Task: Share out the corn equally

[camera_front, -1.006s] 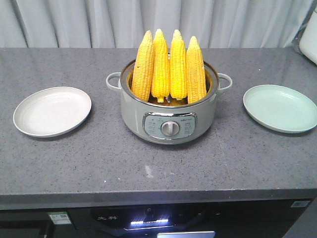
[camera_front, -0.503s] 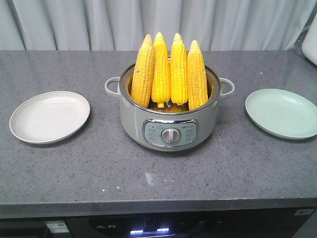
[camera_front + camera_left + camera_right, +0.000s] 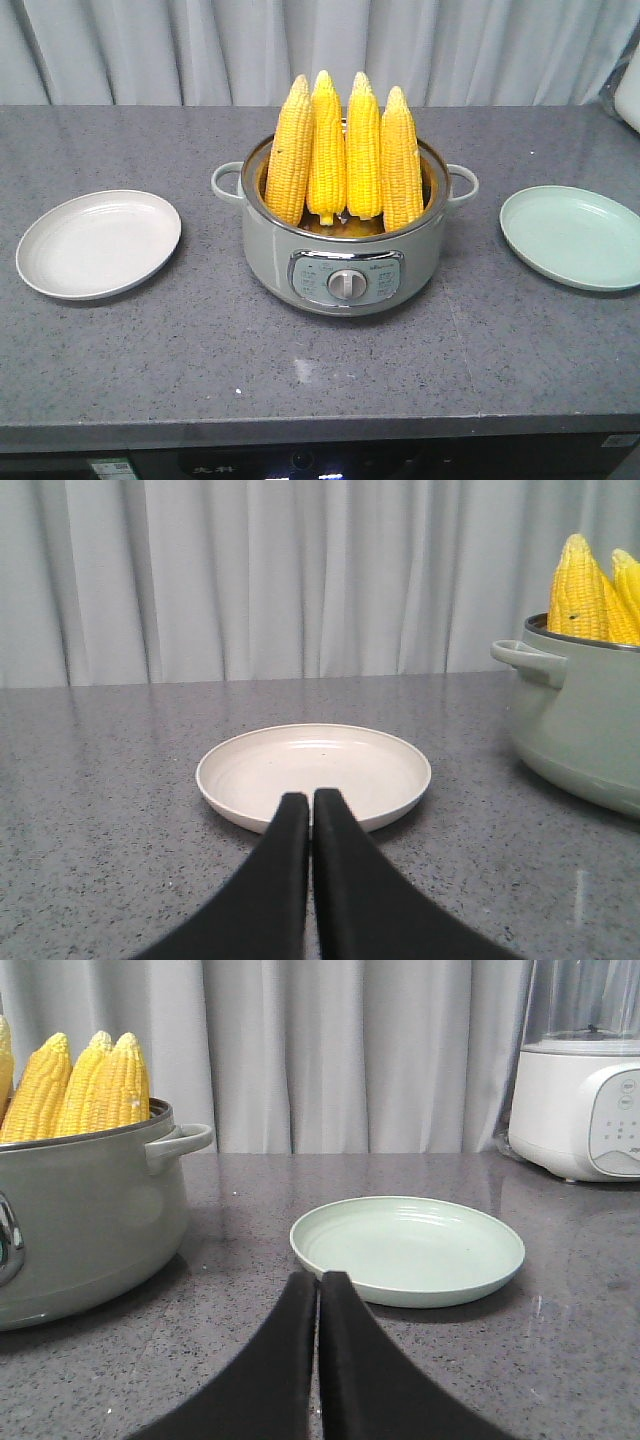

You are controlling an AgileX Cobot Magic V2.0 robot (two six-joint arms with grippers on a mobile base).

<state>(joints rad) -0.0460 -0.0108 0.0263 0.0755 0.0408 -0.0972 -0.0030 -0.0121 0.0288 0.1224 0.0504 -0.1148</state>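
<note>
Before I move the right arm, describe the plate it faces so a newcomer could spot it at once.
Find the grey-green electric cooking pot holding four upright yellow corn cobs. The round, shallow, mint-green plate lies apart from it on the right arm's side, empty. The other plate is cream-white.

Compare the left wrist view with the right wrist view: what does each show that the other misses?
Left wrist only: the cream plate and the shut left gripper. Right wrist only: the green plate, a white appliance and the shut right gripper. Both: the grey-green pot with upright corn, the grey countertop, the curtain.
</note>
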